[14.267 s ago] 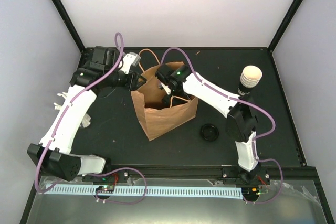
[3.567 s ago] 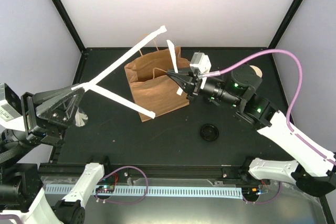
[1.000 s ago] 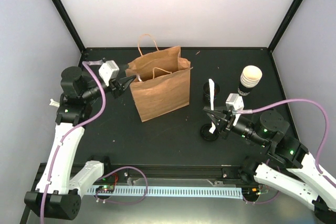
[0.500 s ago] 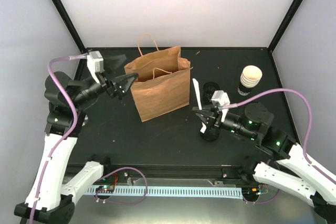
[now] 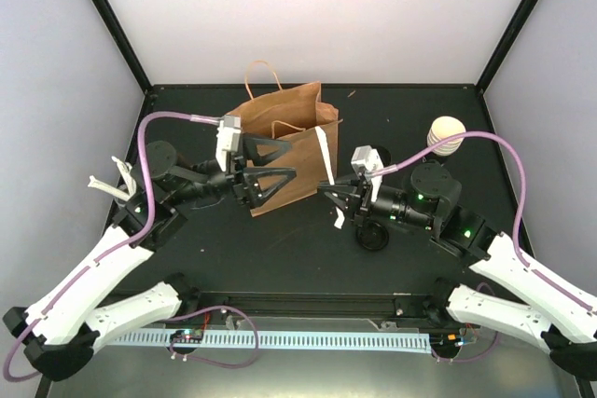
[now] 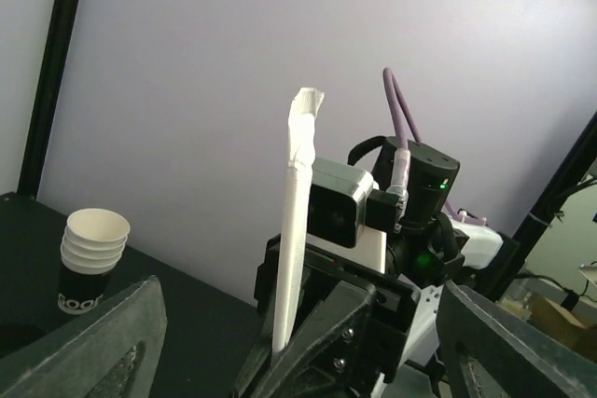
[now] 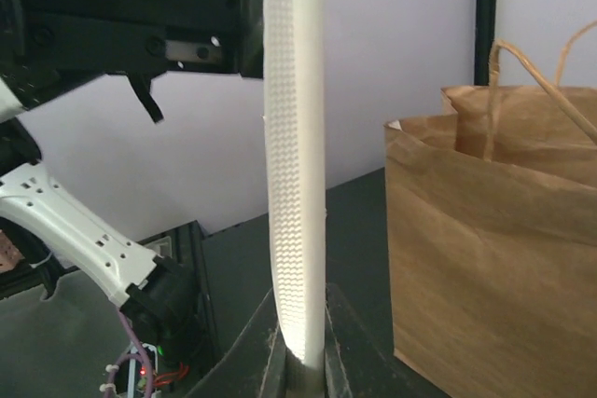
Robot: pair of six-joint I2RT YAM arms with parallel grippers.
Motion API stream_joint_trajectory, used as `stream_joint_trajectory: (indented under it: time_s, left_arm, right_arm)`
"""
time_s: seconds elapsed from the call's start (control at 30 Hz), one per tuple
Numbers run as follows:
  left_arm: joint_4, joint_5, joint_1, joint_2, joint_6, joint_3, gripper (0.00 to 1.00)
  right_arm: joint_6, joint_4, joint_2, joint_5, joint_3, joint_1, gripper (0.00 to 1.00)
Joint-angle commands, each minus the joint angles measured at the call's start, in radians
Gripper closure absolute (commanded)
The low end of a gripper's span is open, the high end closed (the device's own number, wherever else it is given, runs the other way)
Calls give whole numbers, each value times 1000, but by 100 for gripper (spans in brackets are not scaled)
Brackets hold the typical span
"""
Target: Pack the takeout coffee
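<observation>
The right fingers (image 7: 250, 363) pinch the wrapped straw (image 7: 294, 184) below its middle, so the spread left fingers (image 6: 98, 347), closing from nine o'clock, might bend it.

lab robot cell: white panels (image 5: 326, 16), black frame (image 5: 107, 20), black table (image 5: 280, 249).

The bag (image 5: 289, 109) is brown, the desk (image 5: 280, 249) black, the stick (image 7: 294, 184) white with a fine dimpled pattern, the stacked cups (image 6: 91, 263) black with white print and cream insides, the cables (image 5: 177, 116) purple, the arms (image 5: 84, 281) white.
</observation>
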Motion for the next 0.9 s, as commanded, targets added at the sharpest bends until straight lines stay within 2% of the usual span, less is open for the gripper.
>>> stream_joint_trajectory:
  time_s: [0.0, 0.13, 0.33, 0.6, 0.7, 0.87]
  left_arm:
    - [119, -92, -72, 38, -7, -2, 23]
    - [190, -104, -109, 74, 3, 6, 40]
    - [124, -101, -122, 119, 38, 90, 43]
    - [2, -95, -124, 135, 84, 161, 66]
    - [-48, -85, -124, 140, 112, 194, 69]
    - [-44, -74, -124, 145, 114, 196, 75]
  right_arm:
    - [-6, 34, 15, -70, 43, 5, 92]
    - [-7, 32, 21, -80, 45, 5, 92]
    - [-17, 5, 28, -83, 46, 7, 93]
    - [-38, -42, 30, -95, 40, 8, 94]
    - [-55, -72, 23, -97, 34, 8, 94]
    - [-59, -83, 21, -95, 34, 8, 94]
